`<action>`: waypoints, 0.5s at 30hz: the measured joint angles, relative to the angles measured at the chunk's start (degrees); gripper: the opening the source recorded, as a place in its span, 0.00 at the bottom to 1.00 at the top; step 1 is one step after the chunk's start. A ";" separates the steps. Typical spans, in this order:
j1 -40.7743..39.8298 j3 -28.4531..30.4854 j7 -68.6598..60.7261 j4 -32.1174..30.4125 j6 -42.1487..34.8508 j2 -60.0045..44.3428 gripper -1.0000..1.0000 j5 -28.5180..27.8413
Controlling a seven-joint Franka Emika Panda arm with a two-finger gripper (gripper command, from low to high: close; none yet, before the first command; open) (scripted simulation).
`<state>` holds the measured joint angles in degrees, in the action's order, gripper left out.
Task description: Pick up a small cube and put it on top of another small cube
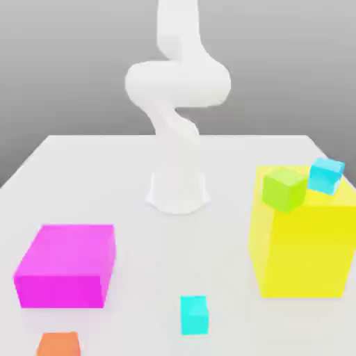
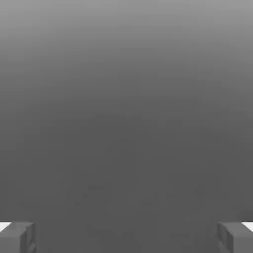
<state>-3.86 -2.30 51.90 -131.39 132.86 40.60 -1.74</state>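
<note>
The small orange cube [image 1: 59, 344] lies on the white table [image 1: 139, 167] at the near edge, on the exterior view's left, just in front of the magenta block. The other small cube, turquoise [image 1: 194, 314], sits near the front middle of the table. The white arm [image 1: 177, 90] rises from its base at the table's middle and runs up out of the exterior view. In the hand view my gripper [image 2: 126, 237] is open, its grey fingertips [image 2: 20, 236] far apart with nothing between them, facing a plain grey background.
A large magenta block [image 1: 66, 266] stands at the exterior view's left. On the right stands a taller yellow block [image 1: 302, 243]. On its top lie a lime-green cube [image 1: 284, 188] and a sky-cyan cube [image 1: 325, 175]. The arm's base [image 1: 178, 191] stands mid-table.
</note>
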 joint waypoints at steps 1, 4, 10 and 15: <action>-1.64 -0.97 2.63 0.15 0.51 -2.25 0.50 -0.77; -5.95 -3.46 10.34 0.63 1.80 -8.67 0.50 -3.26; -12.81 -6.78 25.64 1.59 4.28 -21.29 0.50 -8.53; -16.53 -7.40 37.90 2.36 6.41 -31.74 0.50 -12.30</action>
<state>-20.39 -9.70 89.80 -129.04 139.27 8.86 -14.04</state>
